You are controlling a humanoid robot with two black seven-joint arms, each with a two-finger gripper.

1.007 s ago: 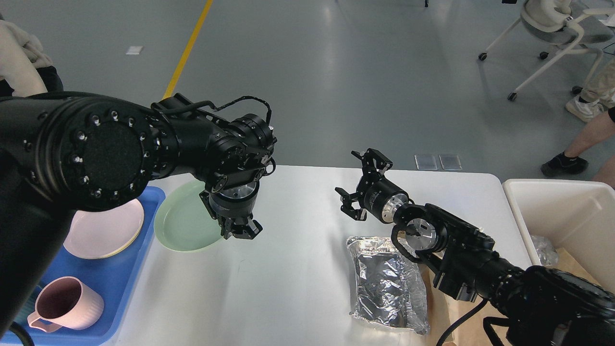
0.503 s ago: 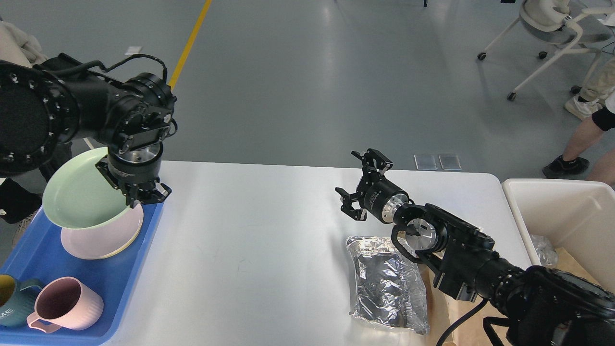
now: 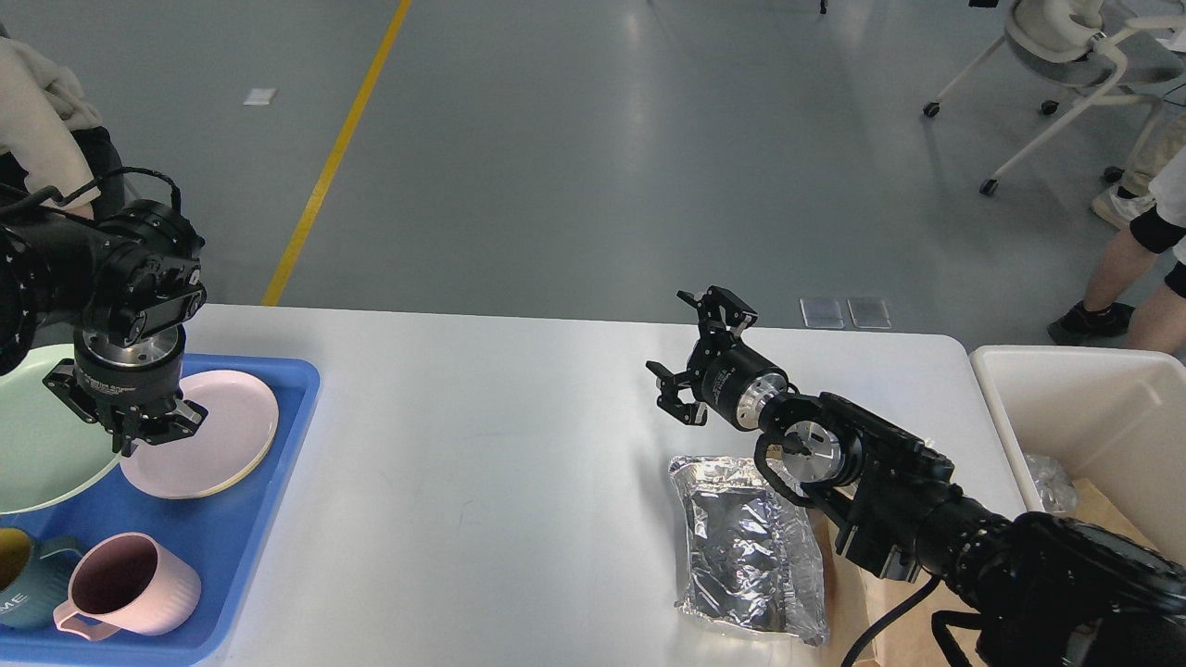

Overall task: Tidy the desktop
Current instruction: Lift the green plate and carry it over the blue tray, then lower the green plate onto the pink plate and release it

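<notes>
- While clamped on green plate at left edge, left gripper hovers over blue tray; lowering comes next.
- Right gripper spread wide, empty, mid-frame above desktop.
- Foil bag probably next, lower right.

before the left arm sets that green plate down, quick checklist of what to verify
1. Left tool gripping green plate rim: ok.
2. Plate over blue tray, not the desktop: ok.
3. Landing spot free: not ok, the pink plate partly overlaps it.
4. Pink mug and teal mug clear of the plate: ok.
5. Right tool open and empty above the desktop: ok.
6. Foil bag put away: not ok.
</notes>
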